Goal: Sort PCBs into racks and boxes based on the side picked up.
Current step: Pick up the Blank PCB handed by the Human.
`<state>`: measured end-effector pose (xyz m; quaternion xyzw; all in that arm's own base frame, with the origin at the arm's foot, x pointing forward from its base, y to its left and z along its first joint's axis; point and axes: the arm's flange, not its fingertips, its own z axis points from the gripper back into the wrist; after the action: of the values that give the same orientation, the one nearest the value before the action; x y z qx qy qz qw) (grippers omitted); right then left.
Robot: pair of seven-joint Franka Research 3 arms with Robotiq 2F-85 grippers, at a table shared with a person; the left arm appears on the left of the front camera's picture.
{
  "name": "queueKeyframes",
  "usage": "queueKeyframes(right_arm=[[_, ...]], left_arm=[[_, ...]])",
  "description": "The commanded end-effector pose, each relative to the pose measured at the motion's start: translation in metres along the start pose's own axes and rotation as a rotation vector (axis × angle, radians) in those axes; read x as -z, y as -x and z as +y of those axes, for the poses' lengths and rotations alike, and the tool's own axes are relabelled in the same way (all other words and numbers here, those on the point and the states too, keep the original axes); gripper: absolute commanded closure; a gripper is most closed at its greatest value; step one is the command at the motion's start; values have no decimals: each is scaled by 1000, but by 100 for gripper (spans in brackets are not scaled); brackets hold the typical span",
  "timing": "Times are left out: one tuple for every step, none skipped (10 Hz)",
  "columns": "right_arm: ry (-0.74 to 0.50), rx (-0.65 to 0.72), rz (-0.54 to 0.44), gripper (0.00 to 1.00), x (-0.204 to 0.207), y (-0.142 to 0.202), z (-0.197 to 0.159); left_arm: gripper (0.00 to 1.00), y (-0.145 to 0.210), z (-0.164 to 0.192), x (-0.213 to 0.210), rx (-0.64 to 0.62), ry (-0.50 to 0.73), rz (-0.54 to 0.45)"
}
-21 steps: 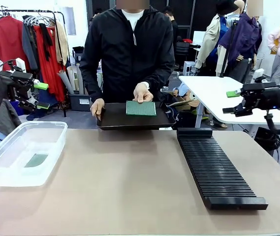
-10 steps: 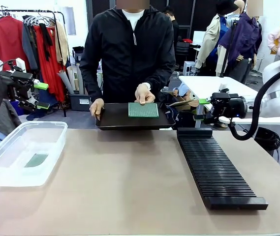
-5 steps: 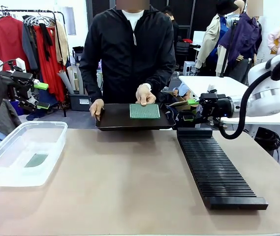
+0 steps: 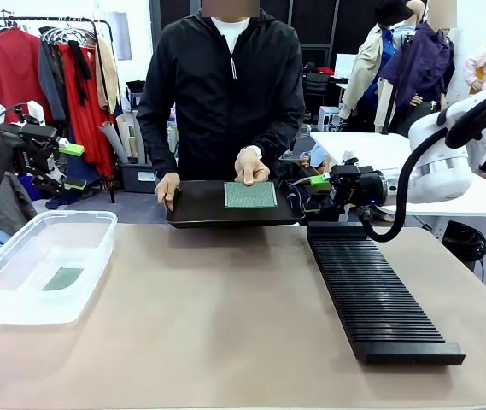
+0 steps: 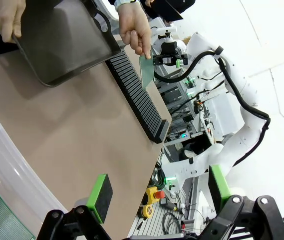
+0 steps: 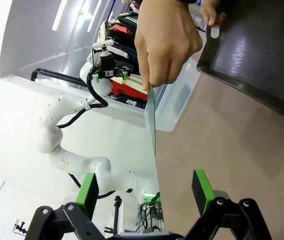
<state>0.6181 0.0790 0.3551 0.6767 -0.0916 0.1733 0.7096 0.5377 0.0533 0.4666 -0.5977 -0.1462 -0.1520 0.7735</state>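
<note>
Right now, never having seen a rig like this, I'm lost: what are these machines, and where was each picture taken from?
Two white robot arms share a tan table with a person. One picture looks across from between the arms; two come from wrist cameras. The left gripper is open near a clear plastic tub holding one green circuit board. The right gripper, also open, faces a second green board that the person's hand holds upright over a dark tray. A long black slotted rack lies on the right.

White arms [image 4: 449, 164], black hands [image 4: 316, 194], green pads [image 5: 100, 196].
</note>
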Motion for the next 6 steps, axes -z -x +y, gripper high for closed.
queueKeyframes(right_arm=[[-4, -1, -35, 0, 13, -13, -1], [-3, -9, -46, 0, 21, -14, -3], [6, -19, -61, 0, 27, -15, -3], [11, -29, -79, 0, 33, -17, -2], [15, -32, -96, 0, 38, -18, -2], [18, -38, -102, 0, 45, -18, -4]], left_arm=[[0, 0, -1, -1, -2, -7, 4], [0, 0, -1, -1, -2, -7, 4], [0, 0, -1, -1, -2, -7, 4], [0, 0, -1, -1, -2, -7, 4], [0, 0, -1, -1, -2, -7, 4], [0, 0, -1, -1, -2, -7, 4]])
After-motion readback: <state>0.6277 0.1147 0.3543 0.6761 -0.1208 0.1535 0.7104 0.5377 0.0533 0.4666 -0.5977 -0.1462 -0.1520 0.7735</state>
